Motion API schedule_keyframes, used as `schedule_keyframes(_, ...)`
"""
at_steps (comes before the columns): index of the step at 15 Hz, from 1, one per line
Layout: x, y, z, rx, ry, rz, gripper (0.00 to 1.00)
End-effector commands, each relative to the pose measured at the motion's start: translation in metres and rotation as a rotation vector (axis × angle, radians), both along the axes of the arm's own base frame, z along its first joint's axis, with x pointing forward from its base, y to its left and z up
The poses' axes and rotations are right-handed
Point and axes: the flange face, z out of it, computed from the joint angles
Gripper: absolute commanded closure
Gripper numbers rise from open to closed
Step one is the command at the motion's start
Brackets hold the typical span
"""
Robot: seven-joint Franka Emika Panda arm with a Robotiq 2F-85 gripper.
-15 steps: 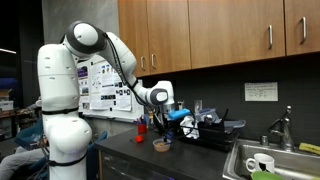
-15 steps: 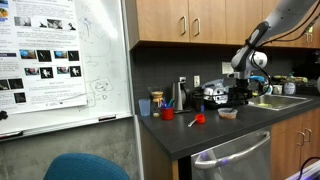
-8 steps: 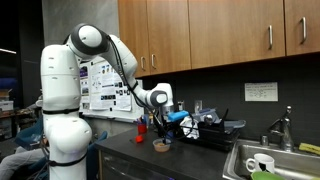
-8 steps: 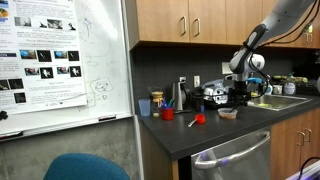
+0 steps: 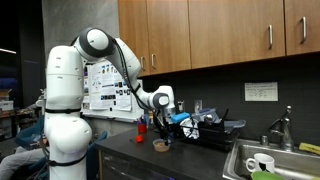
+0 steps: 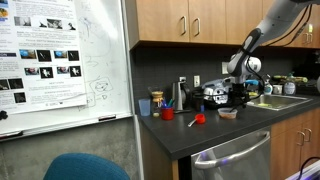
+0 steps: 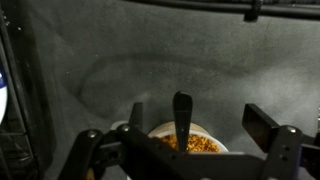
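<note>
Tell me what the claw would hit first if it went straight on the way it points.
Likely the small bowl of orange-brown bits, framed by the open claw in the wrist view; depth unclear.

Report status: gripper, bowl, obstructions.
Gripper open, empty, above small round bowl of orange-brown crumbs. Bowl sits on dark countertop. Dark spoon-like handle sticks up from bowl between jaws.

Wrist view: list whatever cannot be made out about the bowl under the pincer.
- The bowl: its near half is hidden by the pincer body and the wrist view's bottom edge.
- Its orange-brown filling: too blurred to identify.
- In both exterior views the bowl is too small to show its contents.
</note>
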Motion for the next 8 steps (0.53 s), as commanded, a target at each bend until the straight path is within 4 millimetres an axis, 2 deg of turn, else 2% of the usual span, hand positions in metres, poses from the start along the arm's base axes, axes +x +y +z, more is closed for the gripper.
schedule_keyframes(1, 0.0126, -0.0057, -0.0012, -0.026, -0.007, 0.056, 0.0)
schedule_keyframes(2, 0.0145, -0.0062, -0.0022, -0.029, -0.005, 0.065, 0.0)
schedule_keyframes(3, 0.0159, -0.0071, -0.0035, -0.029, -0.005, 0.075, 0.15)
schedule_keyframes(4, 0.0172, -0.0074, -0.0046, -0.027, -0.002, 0.085, 0.26)
schedule_keyframes(7, 0.0198, -0.0083, -0.0074, -0.023, -0.002, 0.106, 0.46)
schedule_keyframes(8, 0.02, -0.0085, -0.0081, -0.023, -0.001, 0.111, 0.55)
